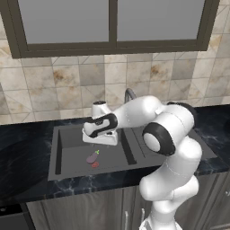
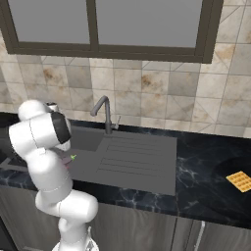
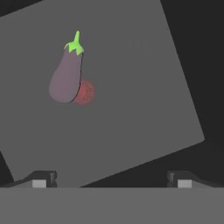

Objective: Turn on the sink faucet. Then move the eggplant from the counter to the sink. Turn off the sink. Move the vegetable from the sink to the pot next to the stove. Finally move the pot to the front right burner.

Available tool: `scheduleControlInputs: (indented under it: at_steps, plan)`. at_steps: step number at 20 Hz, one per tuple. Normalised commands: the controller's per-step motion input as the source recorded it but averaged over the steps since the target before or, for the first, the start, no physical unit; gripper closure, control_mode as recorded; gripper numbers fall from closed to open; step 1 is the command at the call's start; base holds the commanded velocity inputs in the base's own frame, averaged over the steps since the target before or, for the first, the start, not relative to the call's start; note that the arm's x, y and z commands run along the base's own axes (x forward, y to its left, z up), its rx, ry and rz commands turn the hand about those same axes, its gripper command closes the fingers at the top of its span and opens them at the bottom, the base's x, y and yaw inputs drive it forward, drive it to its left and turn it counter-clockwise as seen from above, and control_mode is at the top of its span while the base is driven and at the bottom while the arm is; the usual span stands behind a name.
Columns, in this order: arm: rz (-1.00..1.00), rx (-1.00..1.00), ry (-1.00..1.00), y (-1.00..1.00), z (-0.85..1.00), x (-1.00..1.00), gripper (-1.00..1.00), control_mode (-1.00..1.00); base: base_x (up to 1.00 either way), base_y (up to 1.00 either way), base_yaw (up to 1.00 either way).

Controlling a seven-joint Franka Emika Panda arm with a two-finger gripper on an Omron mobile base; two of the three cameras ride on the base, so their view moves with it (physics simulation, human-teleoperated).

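Observation:
The small purple eggplant [image 1: 93, 157] lies on the floor of the dark grey sink [image 1: 72, 143], its side touching the red drain mark [image 1: 95, 165]. My gripper [image 1: 102, 143] hangs above the basin, a little right of the eggplant and pointing down. In the hand view the eggplant [image 3: 65, 78] sits at the upper left with its green stem up. My gripper [image 3: 112, 180] is open there, fingertips [image 3: 41, 179] wide apart with nothing between them. The slim faucet [image 2: 105, 112] stands behind the sink, and my arm partly hides the faucet [image 1: 129, 94] in the left base view. Only the eggplant's green tip [image 2: 72, 157] and part of its purple body peek past the arm in the right base view.
The ribbed drainboard [image 2: 137, 157] spreads right of the basin. Black marble counter [image 2: 206, 162] surrounds the sink, with a yellow waffle-like item [image 2: 240, 180] at its far right. A tiled wall and a window rise behind.

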Motion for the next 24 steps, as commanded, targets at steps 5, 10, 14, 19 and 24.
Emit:
scheduleControlInputs:
  at_steps: [5, 10, 14, 19, 24]
  plan:
    - [-0.03, -0.01, 0.07, 0.06, -0.38, 0.43, -1.00, -1.00, 0.00, 0.00, 0.00]
    - [-0.04, 0.00, 0.10, 0.09, -0.34, 0.42, -1.00, -1.00, 0.00, 0.00, 0.00]
    - [-0.08, 0.00, 0.01, 0.16, -0.33, 0.31, -1.00, -1.00, 0.00, 0.00, 0.00]
    - [-0.09, 0.00, 0.00, 0.09, -0.28, 0.10, -1.00, -1.00, 0.00, 0.00, 0.00]
    - [-0.09, 0.00, 0.00, 0.01, -0.35, 0.01, -1.00, -1.00, 0.00, 0.00, 0.00]
